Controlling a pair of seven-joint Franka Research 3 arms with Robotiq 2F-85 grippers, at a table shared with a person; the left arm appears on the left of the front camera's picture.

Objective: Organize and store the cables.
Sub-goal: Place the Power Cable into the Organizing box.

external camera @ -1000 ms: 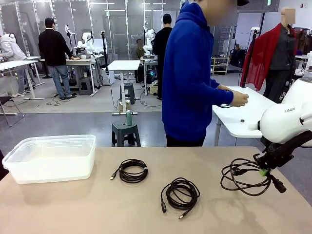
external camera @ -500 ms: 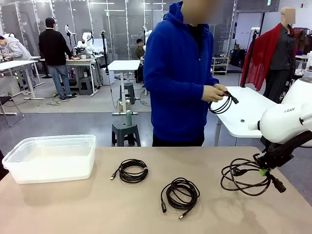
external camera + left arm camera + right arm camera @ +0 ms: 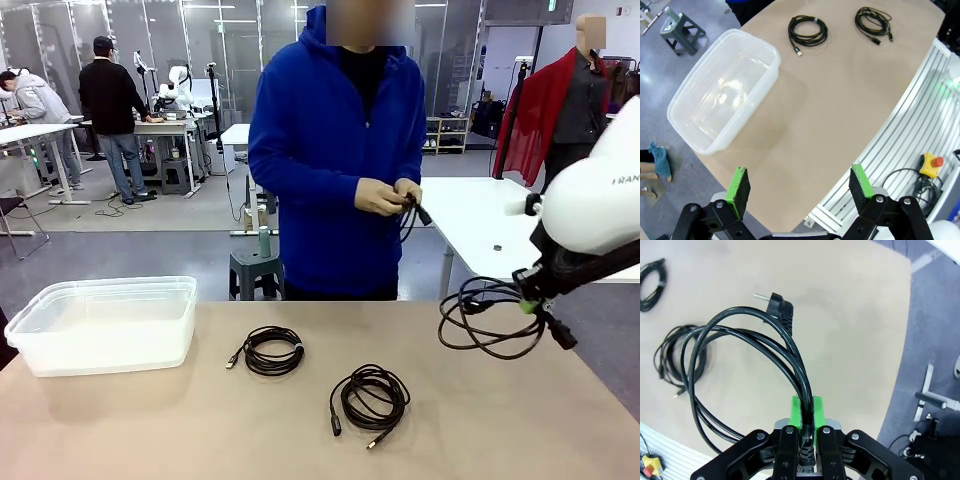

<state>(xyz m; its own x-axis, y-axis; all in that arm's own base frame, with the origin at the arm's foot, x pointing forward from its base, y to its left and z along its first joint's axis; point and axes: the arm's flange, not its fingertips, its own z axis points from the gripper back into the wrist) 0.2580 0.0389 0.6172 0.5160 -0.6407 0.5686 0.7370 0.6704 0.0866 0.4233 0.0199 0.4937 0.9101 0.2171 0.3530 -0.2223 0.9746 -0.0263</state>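
Note:
My right gripper [image 3: 529, 300] [image 3: 802, 427] is shut on the thick power cable [image 3: 485, 318] [image 3: 755, 345], which hangs in loose loops above the table's right side, its plug [image 3: 776, 303] dangling. Two thin coiled cables lie on the table: one [image 3: 272, 351] [image 3: 807, 31] at the middle, another [image 3: 369, 396] [image 3: 873, 22] nearer the front. The person at the far side holds a further coiled cable [image 3: 412, 212] in both hands. My left gripper [image 3: 799, 185] is open, high above the table's left part.
A clear plastic bin [image 3: 105, 322] [image 3: 722, 92] stands empty on the table's left side. A white table [image 3: 480, 225] stands behind the person on the right. A stool [image 3: 258, 268] is beyond the far edge.
My right gripper has lifted the power cable off the table and moved it slightly left. The person has turned to face the table, bringing a coiled cable in front of the body.

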